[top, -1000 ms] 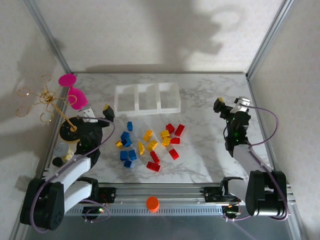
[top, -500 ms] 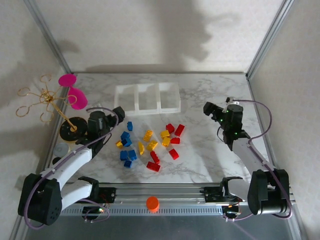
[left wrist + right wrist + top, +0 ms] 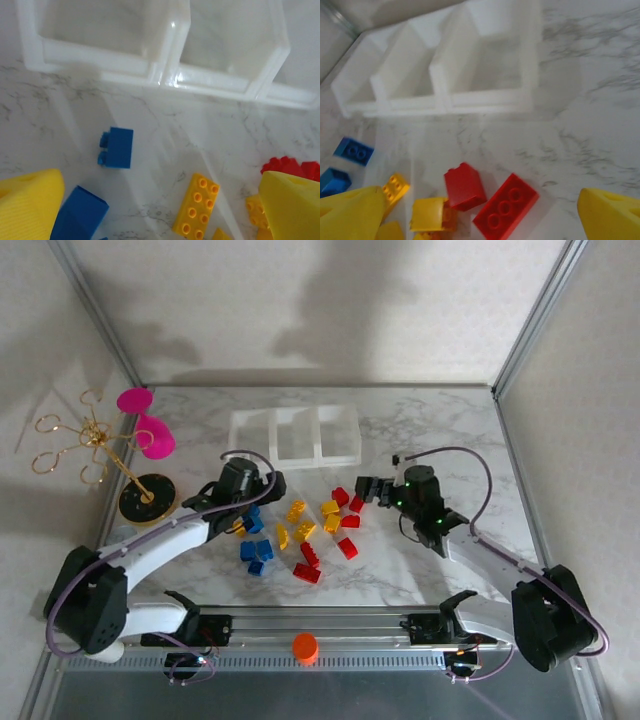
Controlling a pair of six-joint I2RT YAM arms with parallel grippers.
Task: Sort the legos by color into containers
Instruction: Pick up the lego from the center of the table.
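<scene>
Left gripper (image 3: 264, 492): spread wide and holding nothing. It hangs over the blue side of the pile, just in front of the containers (image 3: 295, 436).
Right gripper (image 3: 366, 487): likewise parted and empty, above the red bricks at the pile's right edge.
Legos (image 3: 300, 530): all loose on the marble table (image 3: 430, 430) in front of the bins. Blue lies mostly left, yellow in the middle and red on the right.
Containers, wrist views: three joined translucent bins (image 3: 165, 65), and the compartments that can be seen look empty.
Risk, crowded bricks: the red block (image 3: 465, 186) sits right against a yellow brick (image 3: 430, 214), with a flat red brick (image 3: 506, 206) just beside. Fingers closing from so wide a spread could catch two colours at once or flick a neighbour away.
Risk, left side: a blue brick (image 3: 80, 212) lies near one fingertip (image 3: 27, 205). A descent slightly off centre could land on it and tip it, not straddle it.
Risk, arms meeting: both grippers are near each other over one pile and serve the same short row of bins, so their paths could cross.
Risk, bins: they look light, so a finger striking a rim could shove the row.
Risk, colour mix-up: no bin holds a colour yet, so both arms could pick the same one.
</scene>
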